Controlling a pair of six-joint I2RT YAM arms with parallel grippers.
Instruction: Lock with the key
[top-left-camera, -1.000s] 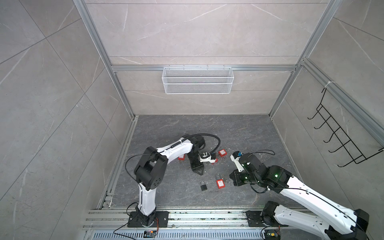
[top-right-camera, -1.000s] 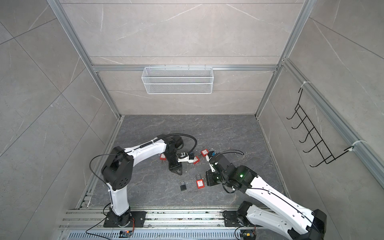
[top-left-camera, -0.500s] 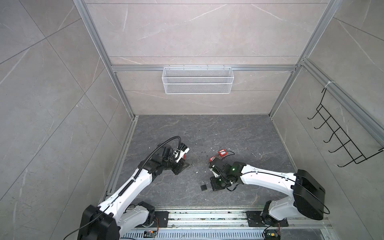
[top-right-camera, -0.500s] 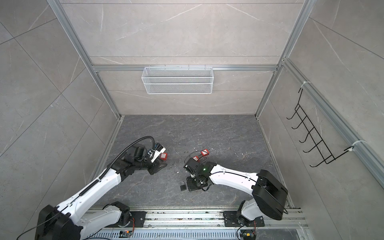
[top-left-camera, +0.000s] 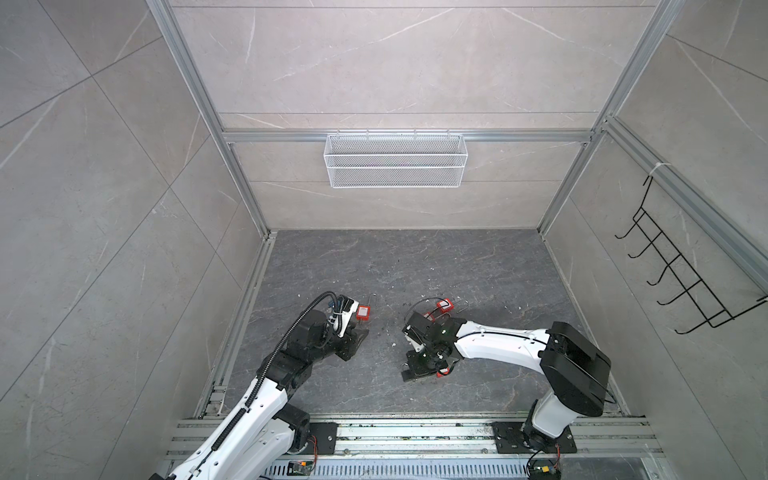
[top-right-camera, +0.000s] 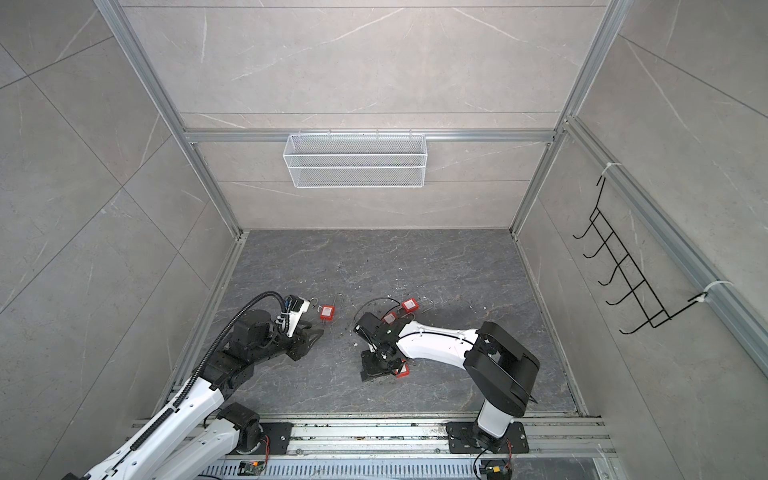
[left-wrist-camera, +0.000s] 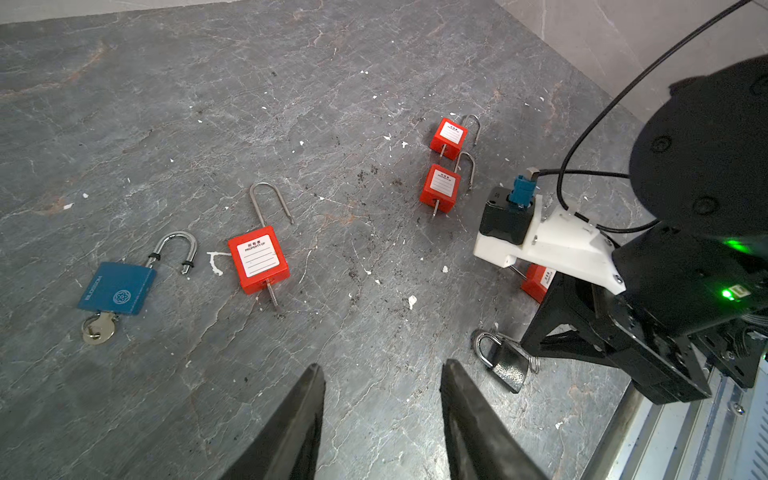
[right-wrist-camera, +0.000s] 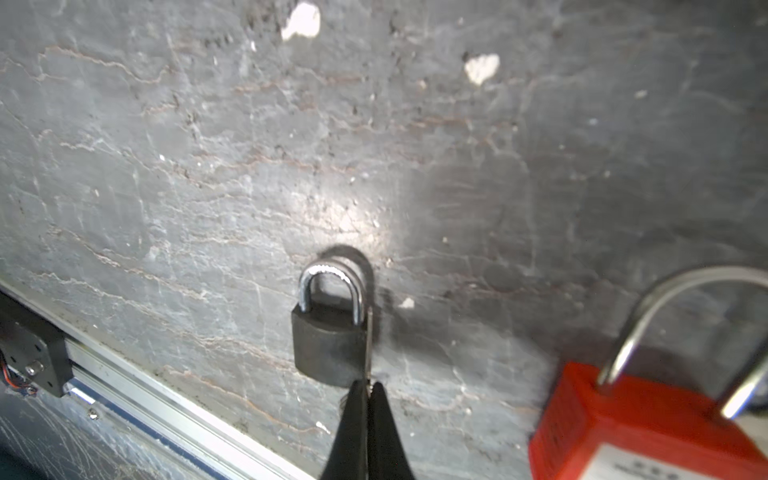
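Observation:
A small black padlock (right-wrist-camera: 328, 345) lies on the dark stone floor with both legs of its shackle in the body. My right gripper (right-wrist-camera: 368, 384) is shut on a thin metal key (right-wrist-camera: 369, 332), seen edge-on along the padlock's side. Whether the key sits in the keyhole does not show. The left wrist view shows the same black padlock (left-wrist-camera: 505, 363) under the right arm's fingers. My left gripper (left-wrist-camera: 381, 368) hovers open over bare floor with nothing between its fingers. In both top views the left gripper (top-left-camera: 351, 343) is apart from the right gripper (top-left-camera: 417, 370).
A blue padlock (left-wrist-camera: 116, 286) with a key in it and a red padlock (left-wrist-camera: 257, 259) lie ahead of the left gripper. Two more red padlocks (left-wrist-camera: 448, 135) (left-wrist-camera: 440, 187) lie farther off. Another red padlock (right-wrist-camera: 644, 424) sits beside the right gripper. The aluminium rail (right-wrist-camera: 166, 399) runs along the front edge.
The left arm has pulled back to the left from the locks in the middle, and its jaws stand wider. The right gripper has come in to the black padlock and stays shut.

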